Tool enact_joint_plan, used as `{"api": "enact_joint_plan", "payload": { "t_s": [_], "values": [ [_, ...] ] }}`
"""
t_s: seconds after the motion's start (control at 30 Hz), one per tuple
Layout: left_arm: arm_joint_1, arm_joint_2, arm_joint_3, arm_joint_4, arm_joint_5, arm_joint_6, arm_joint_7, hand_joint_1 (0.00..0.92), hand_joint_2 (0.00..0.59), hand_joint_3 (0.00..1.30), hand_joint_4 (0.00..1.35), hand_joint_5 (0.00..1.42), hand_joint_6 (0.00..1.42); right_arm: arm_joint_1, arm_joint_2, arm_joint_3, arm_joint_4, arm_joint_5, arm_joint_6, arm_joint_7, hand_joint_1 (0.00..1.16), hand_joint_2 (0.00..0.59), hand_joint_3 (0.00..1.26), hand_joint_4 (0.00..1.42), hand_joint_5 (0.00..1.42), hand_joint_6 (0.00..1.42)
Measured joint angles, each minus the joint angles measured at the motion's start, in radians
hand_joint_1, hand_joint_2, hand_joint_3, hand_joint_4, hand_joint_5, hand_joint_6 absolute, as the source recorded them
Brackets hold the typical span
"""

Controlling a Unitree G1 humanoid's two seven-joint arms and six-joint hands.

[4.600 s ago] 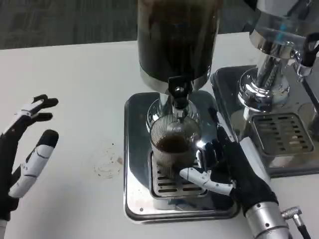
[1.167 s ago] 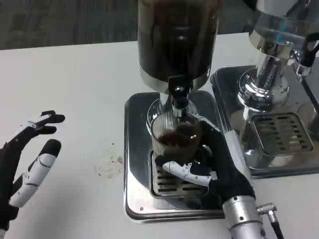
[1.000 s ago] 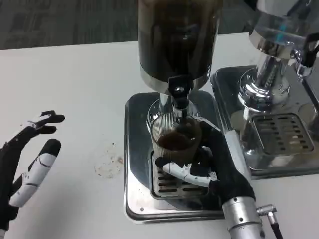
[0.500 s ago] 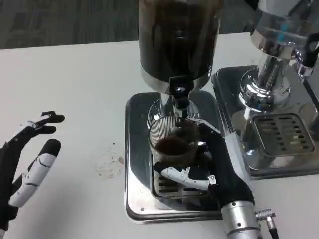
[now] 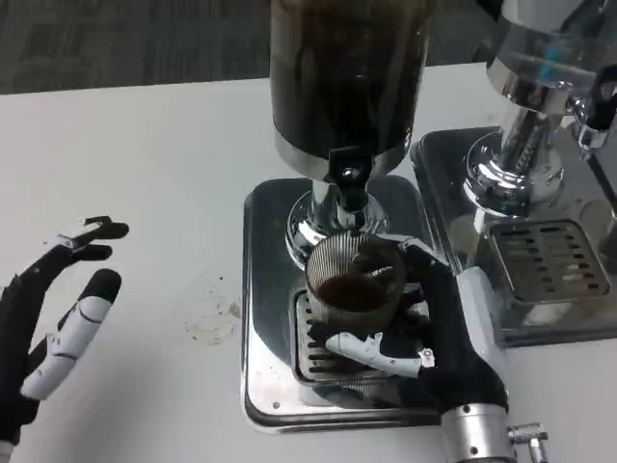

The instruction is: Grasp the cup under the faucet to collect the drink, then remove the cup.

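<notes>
A ribbed clear cup with dark drink in its bottom stands over the drip grate, just in front of the black faucet of the dark drink dispenser. My right hand wraps around the cup from the right, with the thumb across its front lower side and fingers behind it. My left hand hovers over the white table at the far left, fingers spread, holding nothing.
The dispenser stands on a shiny steel tray. A second chrome dispenser with its own drip tray stands close on the right. A small brown stain marks the table left of the tray.
My right hand closed around the cup and has drawn it forward and slightly right, out from under the faucet. The left hand has barely moved.
</notes>
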Motion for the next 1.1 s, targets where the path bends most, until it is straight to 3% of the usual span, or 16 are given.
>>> {"api": "enact_joint_plan", "payload": {
  "t_s": [0.3,0.5,0.8,1.1],
  "values": [
    [-0.025,0.000,-0.023,0.026,0.000,0.000,-0.007,0.000,0.231,0.37,0.21,0.33,0.14,0.034,-0.001,-0.015,-0.043,-0.017,0.013,-0.002,1.01,0.122,0.60,0.66,0.83,0.93],
    [-0.025,0.000,-0.029,0.035,0.000,-0.001,-0.007,0.000,0.232,0.37,0.21,0.33,0.14,0.078,-0.002,-0.036,-0.128,-0.015,0.036,0.009,1.00,0.108,0.62,0.70,0.85,0.95],
    [-0.024,0.000,-0.034,0.037,0.000,-0.001,-0.007,0.000,0.232,0.36,0.20,0.31,0.13,0.135,-0.014,-0.049,-0.230,-0.005,0.094,0.091,1.00,0.100,0.63,0.74,0.88,1.00],
    [-0.019,0.000,-0.036,0.037,0.007,-0.001,-0.007,0.000,0.231,0.32,0.15,0.23,0.06,0.192,-0.041,-0.058,-0.331,0.000,0.112,0.146,0.99,0.098,0.64,0.74,0.89,1.03]
  ]
}}
